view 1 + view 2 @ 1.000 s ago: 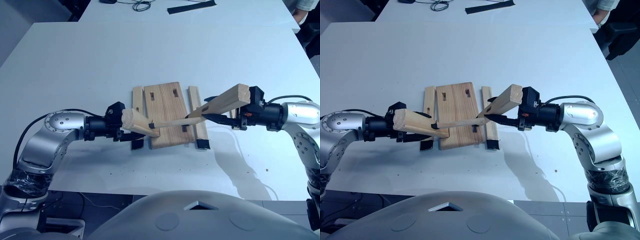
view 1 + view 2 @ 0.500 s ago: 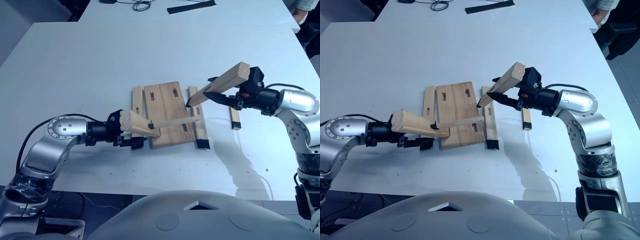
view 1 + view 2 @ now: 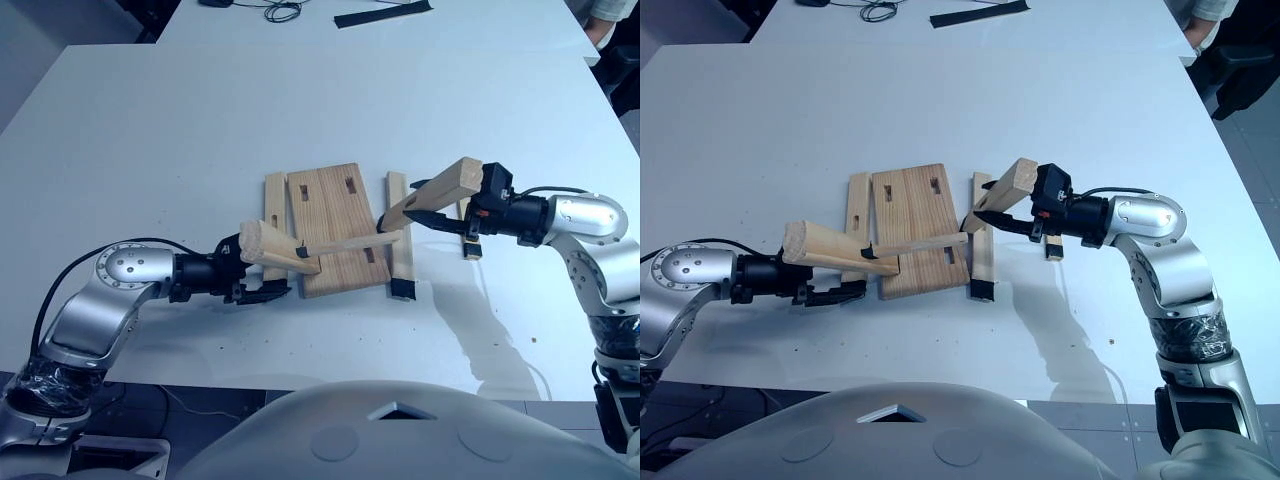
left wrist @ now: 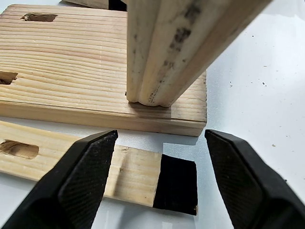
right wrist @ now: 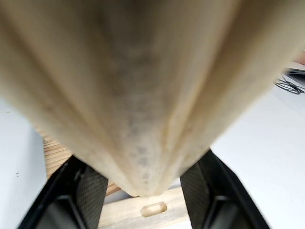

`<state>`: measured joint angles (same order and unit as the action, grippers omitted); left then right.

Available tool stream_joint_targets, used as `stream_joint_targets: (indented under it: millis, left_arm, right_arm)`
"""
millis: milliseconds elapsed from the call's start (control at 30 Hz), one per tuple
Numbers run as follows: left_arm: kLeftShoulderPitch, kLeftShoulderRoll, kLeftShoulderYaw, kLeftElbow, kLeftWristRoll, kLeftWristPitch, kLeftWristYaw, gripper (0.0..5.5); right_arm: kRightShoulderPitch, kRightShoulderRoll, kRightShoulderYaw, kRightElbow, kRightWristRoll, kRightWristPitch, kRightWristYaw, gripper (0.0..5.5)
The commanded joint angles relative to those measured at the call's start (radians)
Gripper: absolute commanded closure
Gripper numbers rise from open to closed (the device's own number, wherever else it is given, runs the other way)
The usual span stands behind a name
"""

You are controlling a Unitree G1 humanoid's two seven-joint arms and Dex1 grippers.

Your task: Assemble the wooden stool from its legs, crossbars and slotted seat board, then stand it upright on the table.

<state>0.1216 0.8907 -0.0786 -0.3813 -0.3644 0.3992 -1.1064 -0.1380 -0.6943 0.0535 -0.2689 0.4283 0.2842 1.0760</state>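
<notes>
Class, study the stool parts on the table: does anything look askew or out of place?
Yes. One leg leans at a tilt, its lower end propped on the seat board, a crossbar jutting sideways from it. The left gripper behind it has its fingers open, not closed on it.

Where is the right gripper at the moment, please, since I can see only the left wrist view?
Observer: The right gripper is just off the right side of the board, shut on the right leg, which it holds tilted above the table.
Operator: Does anything join that to the leg in front of me?
Observer: A thin crossbar runs from the left leg toward the right leg's lower end. I cannot tell whether it is seated there.
Operator: Is there a loose part on that side?
Observer: A slat with a black end lies flat along the board's right edge.
</notes>
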Motion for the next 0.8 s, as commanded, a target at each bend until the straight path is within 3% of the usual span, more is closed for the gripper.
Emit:
stream_joint_targets:
  millis: [33,800]
  left_arm:
    - [0.008,0.011,0.018,0.007,0.014,-0.014,0.007,2.08]
    - [-0.046,0.006,0.065,0.072,0.029,-0.022,0.025,2.08]
  right_arm:
    - [0.024,-0.034,-0.025,-0.053,0.038,0.039,0.018,3.49]
    - [0.249,-0.040,-0.053,-0.319,0.172,0.175,-0.067,3.49]
